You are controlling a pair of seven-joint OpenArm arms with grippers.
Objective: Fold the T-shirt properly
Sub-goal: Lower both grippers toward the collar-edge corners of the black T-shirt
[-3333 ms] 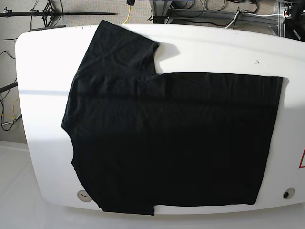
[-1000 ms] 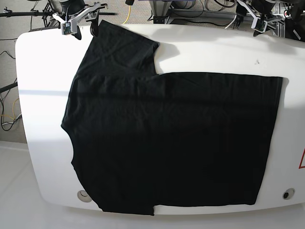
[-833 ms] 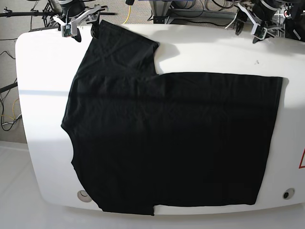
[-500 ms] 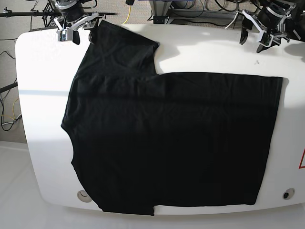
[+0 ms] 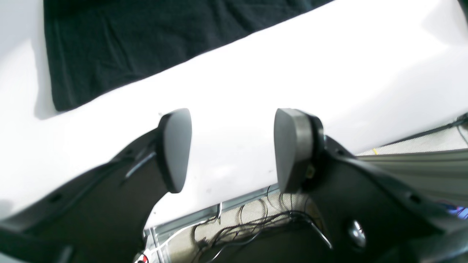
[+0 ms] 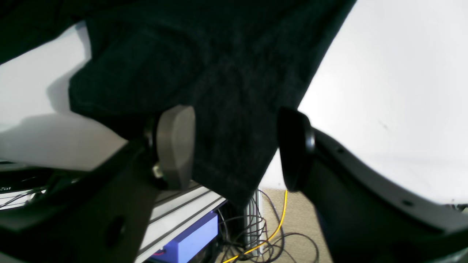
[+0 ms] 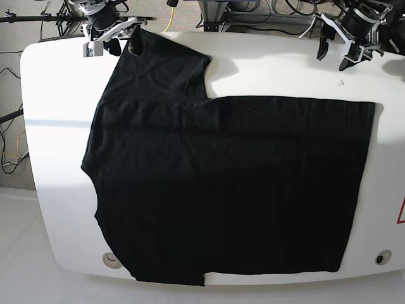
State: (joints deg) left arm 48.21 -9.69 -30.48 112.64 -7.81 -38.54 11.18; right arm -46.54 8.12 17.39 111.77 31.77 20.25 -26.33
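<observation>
The T-shirt (image 7: 228, 183) lies flat on the white worktop (image 7: 57, 126), spread across most of its width. In the base view the body of the garment occupies the centre and near half of the surface. One sleeve (image 7: 161, 60) extends toward the far left corner, and the straight hem runs down the right side.

The right end effector (image 7: 117, 41) is positioned at the far left corner of the worktop in the base view, at the outer tip of the sleeve. Its jaws are spread. In the right wrist view, the sleeve edge (image 6: 226, 109) sits in the gap between the two pads (image 6: 175, 146); neither pad is pressed onto the fabric.

The left end effector (image 7: 335, 54) is positioned over the far right edge of the worktop in the base view, well apart from the garment. Its jaws are spread, with nothing between them. In the left wrist view, bare white surface shows between the pads (image 5: 177, 149), and a corner of black fabric (image 5: 146, 44) lies beyond them.

Cables (image 6: 256, 233) lie on the floor past the worktop edge.
</observation>
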